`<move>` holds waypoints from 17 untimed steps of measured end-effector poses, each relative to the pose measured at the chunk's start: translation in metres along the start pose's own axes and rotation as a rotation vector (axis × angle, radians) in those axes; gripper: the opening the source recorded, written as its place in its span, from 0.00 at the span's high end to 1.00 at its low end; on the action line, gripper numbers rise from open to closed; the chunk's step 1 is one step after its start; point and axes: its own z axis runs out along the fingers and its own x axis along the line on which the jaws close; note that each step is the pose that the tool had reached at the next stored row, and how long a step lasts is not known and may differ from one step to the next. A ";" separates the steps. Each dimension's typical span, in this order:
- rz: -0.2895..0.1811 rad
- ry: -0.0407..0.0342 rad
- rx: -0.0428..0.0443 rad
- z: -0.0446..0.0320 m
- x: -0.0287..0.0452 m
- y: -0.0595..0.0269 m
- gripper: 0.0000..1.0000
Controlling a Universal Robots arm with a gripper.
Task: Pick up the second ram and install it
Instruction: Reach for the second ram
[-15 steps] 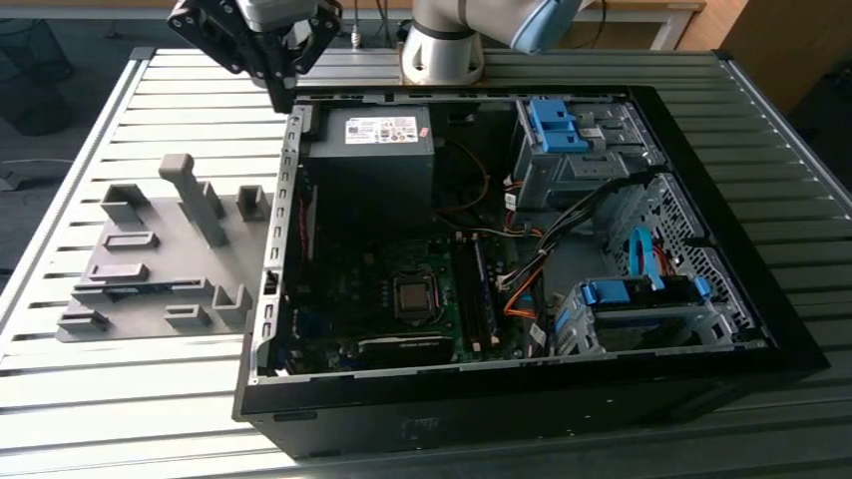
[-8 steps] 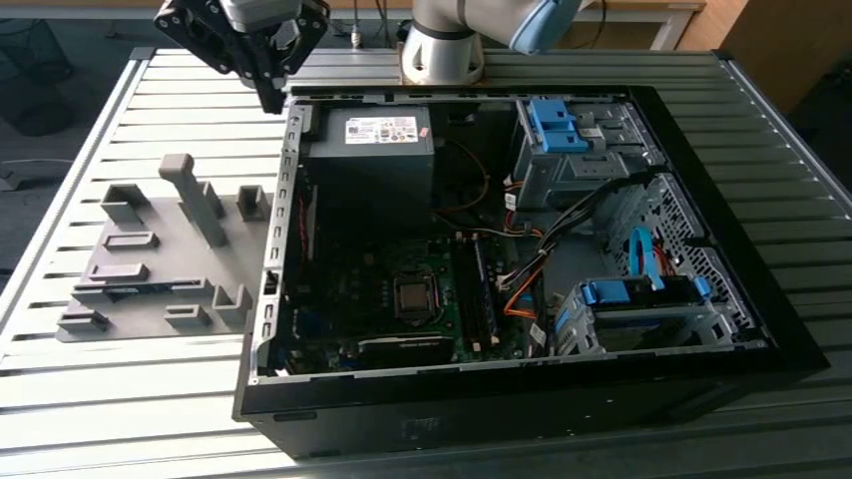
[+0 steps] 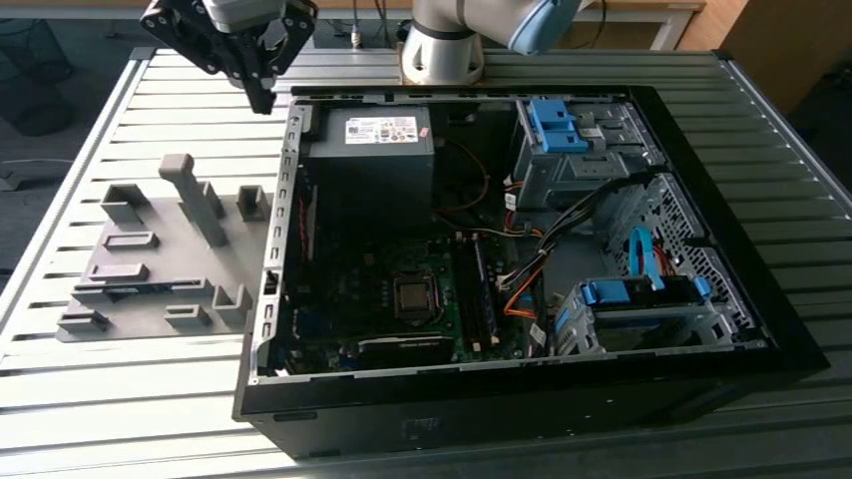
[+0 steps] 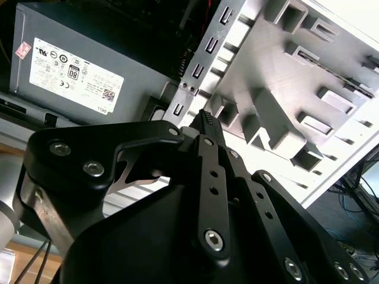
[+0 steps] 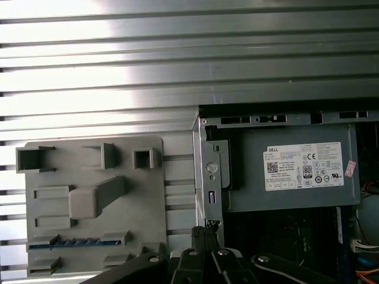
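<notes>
None of the task looks done yet. On the slatted metal table the open computer case lies with its motherboard slots exposed. Just beside it, on the exterior view's left, sits the grey fixture plate. The gripper hangs above the case's corner near the power supply, its fingers pressed together around nothing. The second ram rests on edge in a fixture slot, well apart from the gripper, so both pick-up and installing are left.
</notes>
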 end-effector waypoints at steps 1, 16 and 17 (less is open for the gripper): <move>0.000 0.0000 0.0000 0.0000 0.0008 -0.0001 0.89; 0.000 0.0001 0.0000 -0.0001 0.0053 -0.0004 0.89; 0.000 0.0001 0.0001 -0.0001 0.0073 -0.0006 0.89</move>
